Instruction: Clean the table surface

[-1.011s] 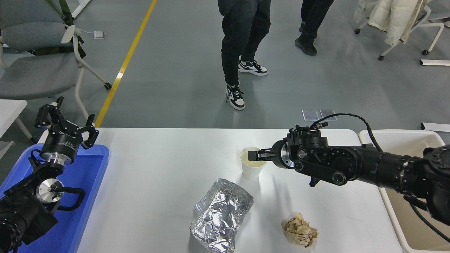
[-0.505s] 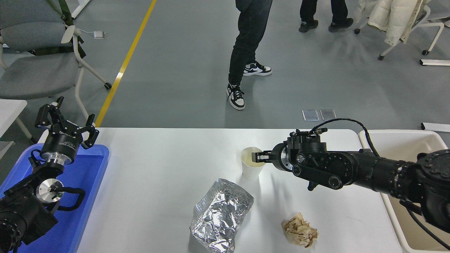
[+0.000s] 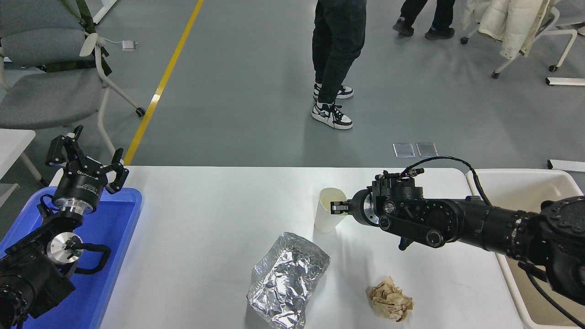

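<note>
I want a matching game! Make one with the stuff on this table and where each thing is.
Things:
1. paper cup
2. foil container
3. crumpled paper
4. left gripper

Places or states:
A. above the blue tray, open
B. near edge, right of the foil
C. pinched at the rim by the right gripper
D. shiny, in front of the cup

Pairs: 1-C, 2-D, 3-B, 4-A

White table surface (image 3: 205,228), silver foil (image 3: 288,278), blue tray (image 3: 107,256)

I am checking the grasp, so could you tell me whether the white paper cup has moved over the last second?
Yes. The white paper cup has tipped, its rim now leaning toward the beige bin.
</note>
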